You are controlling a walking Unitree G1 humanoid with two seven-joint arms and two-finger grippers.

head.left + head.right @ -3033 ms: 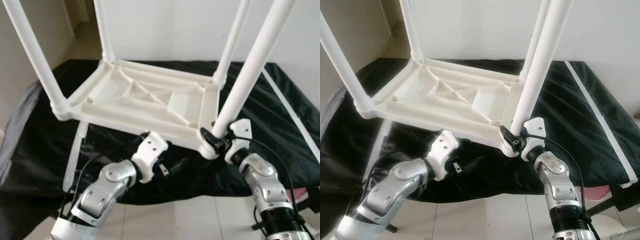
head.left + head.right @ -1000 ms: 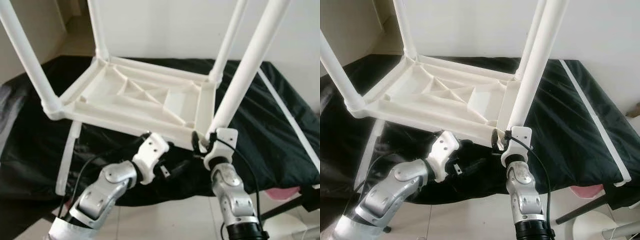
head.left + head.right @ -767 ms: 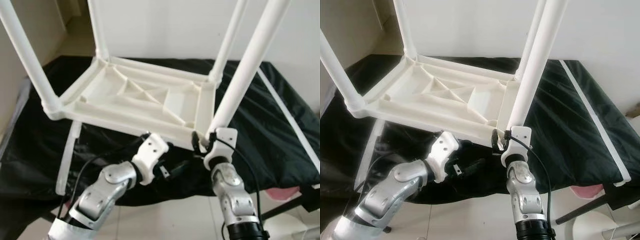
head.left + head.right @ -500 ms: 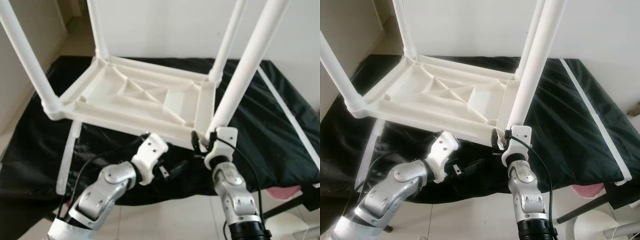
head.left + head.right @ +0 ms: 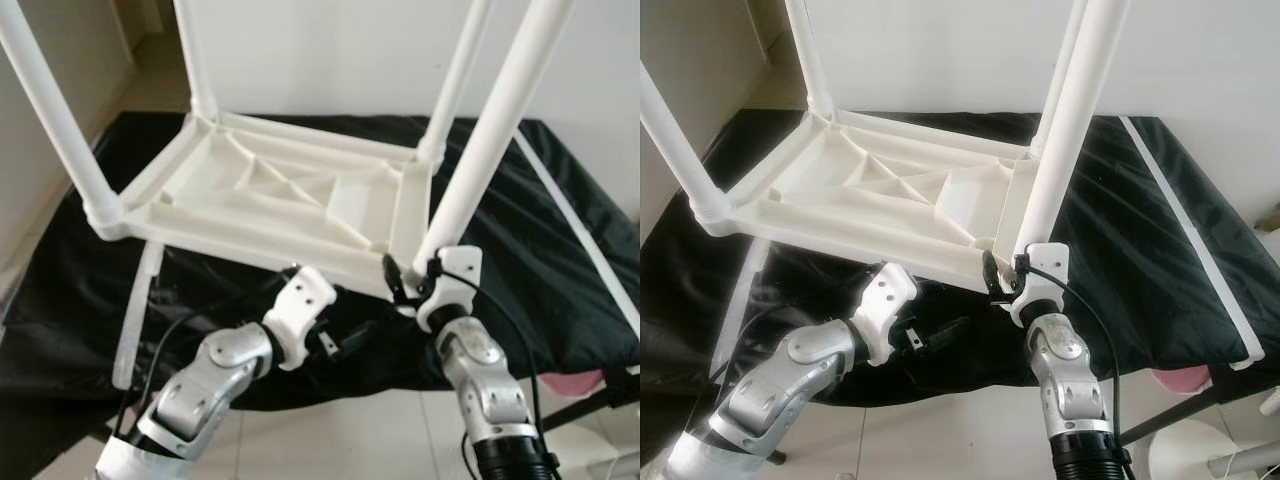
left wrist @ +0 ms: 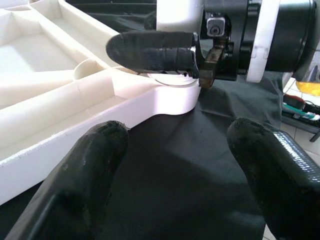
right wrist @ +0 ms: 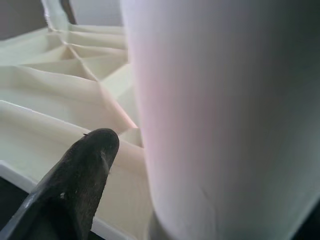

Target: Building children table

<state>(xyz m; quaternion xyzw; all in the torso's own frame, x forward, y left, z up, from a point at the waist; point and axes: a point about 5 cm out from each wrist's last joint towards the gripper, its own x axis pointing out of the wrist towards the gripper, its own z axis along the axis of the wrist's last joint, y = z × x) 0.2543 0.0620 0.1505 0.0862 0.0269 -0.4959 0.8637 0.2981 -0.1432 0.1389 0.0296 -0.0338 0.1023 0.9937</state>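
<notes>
A white plastic children's table (image 5: 270,200) lies upside down on a black cloth, with its four legs pointing up. My right gripper (image 5: 405,285) is at the foot of the near right leg (image 5: 490,130), open around it where it meets the corner socket. In the right wrist view one black finger (image 7: 82,170) stands clear of that leg (image 7: 225,110). My left gripper (image 5: 345,335) hangs open just below the table's near edge. The left wrist view shows its two fingers spread over the cloth, with nothing between them, facing the right gripper's finger (image 6: 150,52).
The black cloth (image 5: 80,280) covers a low surface that ends near my arms, with tiled floor (image 5: 350,440) below. A loose white strip (image 5: 135,320) lies at the left and another (image 5: 580,240) along the right side. A white wall stands behind.
My right forearm has swung a little to the right while its gripper stays at the base of the leg. The left arm and the table have not moved.
</notes>
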